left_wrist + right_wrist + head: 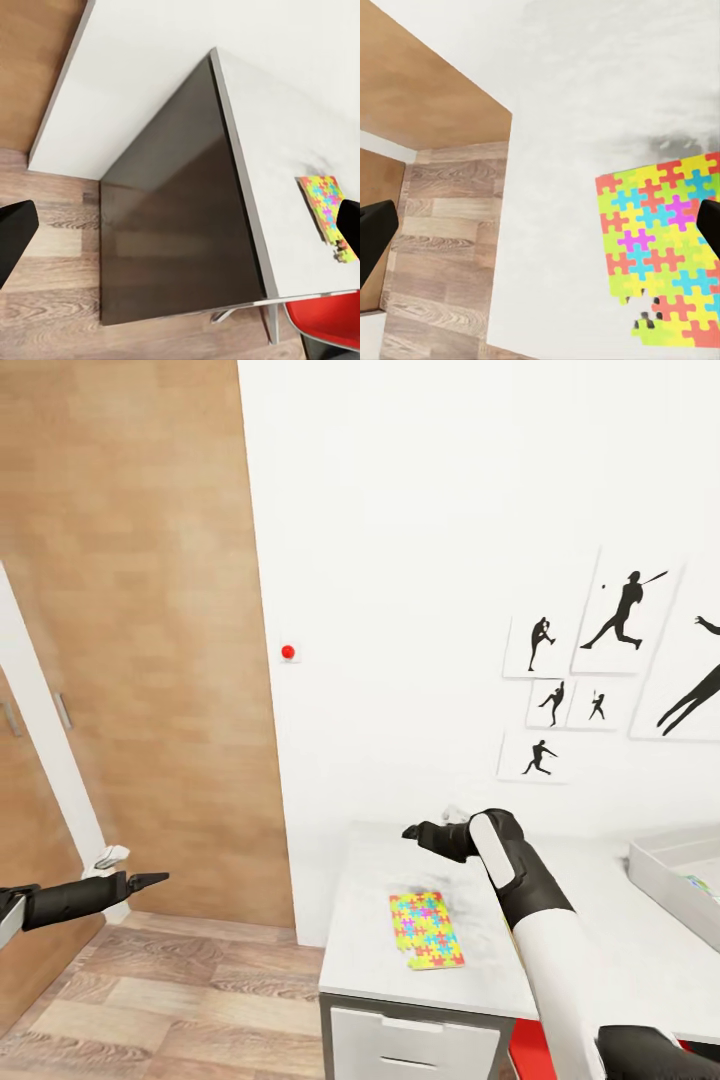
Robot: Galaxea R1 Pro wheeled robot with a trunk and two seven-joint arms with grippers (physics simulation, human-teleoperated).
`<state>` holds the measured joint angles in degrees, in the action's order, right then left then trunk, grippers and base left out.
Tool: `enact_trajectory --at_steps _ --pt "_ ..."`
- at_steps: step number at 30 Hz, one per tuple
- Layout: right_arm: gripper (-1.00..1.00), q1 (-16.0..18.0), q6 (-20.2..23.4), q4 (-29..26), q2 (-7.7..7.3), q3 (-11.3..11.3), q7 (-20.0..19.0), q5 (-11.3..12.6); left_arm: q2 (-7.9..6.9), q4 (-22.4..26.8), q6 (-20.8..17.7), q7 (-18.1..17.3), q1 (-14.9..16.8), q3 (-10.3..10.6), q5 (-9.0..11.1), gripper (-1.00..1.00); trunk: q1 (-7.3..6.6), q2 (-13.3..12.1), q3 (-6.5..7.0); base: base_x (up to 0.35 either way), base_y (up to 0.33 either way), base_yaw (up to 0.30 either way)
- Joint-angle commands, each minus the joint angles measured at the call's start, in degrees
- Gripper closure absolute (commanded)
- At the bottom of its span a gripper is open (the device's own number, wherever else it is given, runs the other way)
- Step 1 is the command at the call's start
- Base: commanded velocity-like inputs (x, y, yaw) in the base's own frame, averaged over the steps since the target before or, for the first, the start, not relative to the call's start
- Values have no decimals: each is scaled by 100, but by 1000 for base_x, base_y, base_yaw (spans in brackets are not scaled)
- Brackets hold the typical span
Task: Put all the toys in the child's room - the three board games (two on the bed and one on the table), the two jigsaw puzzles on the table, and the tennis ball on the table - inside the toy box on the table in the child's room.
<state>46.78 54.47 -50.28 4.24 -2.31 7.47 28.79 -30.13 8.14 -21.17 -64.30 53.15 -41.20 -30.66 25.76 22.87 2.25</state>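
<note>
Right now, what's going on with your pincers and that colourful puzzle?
Right pincer open, empty, above table. Left pincer off over floor. Jigsaw puzzle flat on table, untouched. Nothing blocking.

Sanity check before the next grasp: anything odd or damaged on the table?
The jigsaw puzzle on the table is not whole: pieces are missing along one edge near a corner, and a bit or two there looks detached. It also lies slightly askew to the table edge. The right pincer hovers above it, open and empty.
</note>
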Motion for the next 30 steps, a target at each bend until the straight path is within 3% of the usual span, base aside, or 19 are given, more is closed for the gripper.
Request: enact_trajectory --at_steps 1,10,18,30 --pt "-100 19 17 26 2 -16 63 54 1 4 -59 -27 2 -48 -42 -100 3 5 -3 0 56 0" --pt "-100 92 12 144 -58 -19 93 17 -7 4 -47 -28 2 -47 -48 -100 3 5 -17 20 110 0" --pt "-100 102 11 200 -335 -23 97 32 -17 4 -46 -37 2 -43 -46 -100 3 5 -78 6 23 0" --pt "-100 100 -7 397 -560 -24 96 31 -19 4 -47 -45 2 -46 -44 -100 3 5 -187 1 2 0"
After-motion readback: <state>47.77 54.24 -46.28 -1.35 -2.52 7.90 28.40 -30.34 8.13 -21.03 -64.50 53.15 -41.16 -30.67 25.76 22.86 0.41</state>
